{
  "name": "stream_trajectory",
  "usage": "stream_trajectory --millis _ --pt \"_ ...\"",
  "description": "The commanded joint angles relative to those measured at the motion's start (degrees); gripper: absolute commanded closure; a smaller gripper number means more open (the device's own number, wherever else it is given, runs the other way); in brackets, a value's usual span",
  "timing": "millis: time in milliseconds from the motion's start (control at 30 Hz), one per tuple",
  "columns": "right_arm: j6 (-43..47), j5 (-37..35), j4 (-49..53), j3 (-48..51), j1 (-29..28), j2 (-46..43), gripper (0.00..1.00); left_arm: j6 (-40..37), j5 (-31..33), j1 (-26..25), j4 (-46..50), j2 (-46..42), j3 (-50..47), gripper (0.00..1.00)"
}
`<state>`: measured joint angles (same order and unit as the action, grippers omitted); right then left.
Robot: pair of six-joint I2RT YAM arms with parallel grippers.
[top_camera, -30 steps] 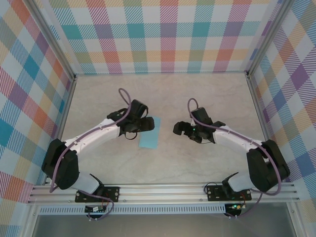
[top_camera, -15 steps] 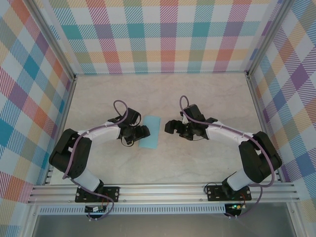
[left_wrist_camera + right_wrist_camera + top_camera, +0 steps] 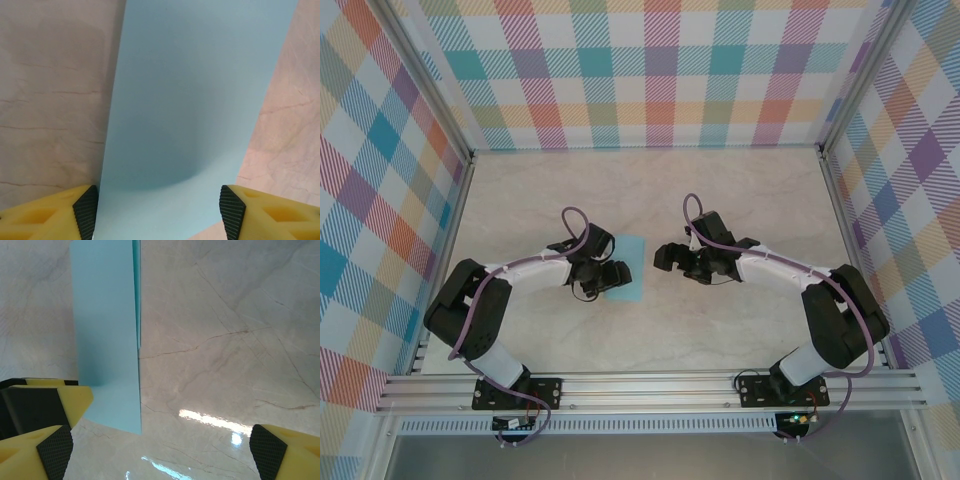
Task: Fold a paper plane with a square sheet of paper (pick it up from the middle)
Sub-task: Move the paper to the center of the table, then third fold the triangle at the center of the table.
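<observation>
Left gripper [image 3: 617, 274]: over the near left part of the light blue sheet of paper [image 3: 632, 248], mid-table [image 3: 740, 190], arm bent in from the left. In the left wrist view the left gripper [image 3: 157, 210] has its jaws spread wide, astride the paper [image 3: 195, 100]. One black pad [image 3: 86, 210] is right at the sheet's left long edge, and the other pad [image 3: 230, 210] is just at or beside the right edge. A soft curved shadow crosses the paper just ahead of the pads. Cannot tell whether the pads actually press the edges or only stand next to them, so grip is unclear.

Right gripper [image 3: 665, 258]: just right of the paper, apart from it and pointing toward it. In the right wrist view the right gripper [image 3: 162, 455] is released, with its fingers [image 3: 56, 452] far apart at the two bottom corners. Only bare marble-look tabletop [image 3: 225, 340] lies between them; it holds and touches nothing.

Paper: a narrow rectangle, not a full square. The right wrist view shows the paper [image 3: 105, 340] lying flat on the table, with two layers meeting along its right long edge. It sits between the two grippers, nearer the left one, which partly covers it from above.
</observation>
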<state>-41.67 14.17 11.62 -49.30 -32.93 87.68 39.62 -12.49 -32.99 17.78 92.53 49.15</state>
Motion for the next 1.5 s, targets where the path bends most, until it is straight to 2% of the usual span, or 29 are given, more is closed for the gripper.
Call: stream_trajectory --millis 0,67,133,267,333,467,633,800,967,1467 --pt "-1.2 0.1 0.8 -1.7 -0.3 0.7 0.06 -0.6 -5.2 -1.4 -0.7 -0.1 -0.2 0.35" --pt "-1.4 0.2 0.7 -1.6 -0.3 0.8 0.06 -1.1 -8.2 -1.8 -2.8 -0.5 -0.5 0.36" --pt "-1.8 0.6 0.5 -1.4 -0.3 0.8 0.07 -1.6 -7.6 -1.8 -2.6 -1.0 -0.5 0.37" --pt "-2.5 0.7 0.5 -1.2 -0.3 0.8 0.07 -3.3 3.9 -1.6 6.8 -3.1 1.3 0.36" --pt "-2.8 0.9 0.5 -1.1 -0.3 0.9 0.06 -3.7 5.6 -1.3 7.6 -4.5 1.5 0.36" --pt "-3.7 2.4 -0.7 -0.8 -0.3 1.2 0.07 -4.7 6.0 -0.9 6.2 -5.6 2.9 0.38" --pt "-6.9 6.0 -4.9 0.0 -1.0 2.8 0.08 -3.9 5.6 0.3 -0.5 -1.5 5.4 0.54" --pt "-10.3 8.6 -8.7 1.1 -1.5 4.5 0.19 -2.9 5.0 2.3 -5.6 3.5 7.2 0.68" --pt "-11.4 9.1 -8.3 0.4 -1.9 5.8 0.21 -3.0 4.6 3.3 -5.1 7.2 8.2 0.77" --pt "-13.2 12.4 -5.3 -4.6 -4.6 12.4 0.27 -0.7 2.6 4.6 -5.4 11.3 7.4 0.78"
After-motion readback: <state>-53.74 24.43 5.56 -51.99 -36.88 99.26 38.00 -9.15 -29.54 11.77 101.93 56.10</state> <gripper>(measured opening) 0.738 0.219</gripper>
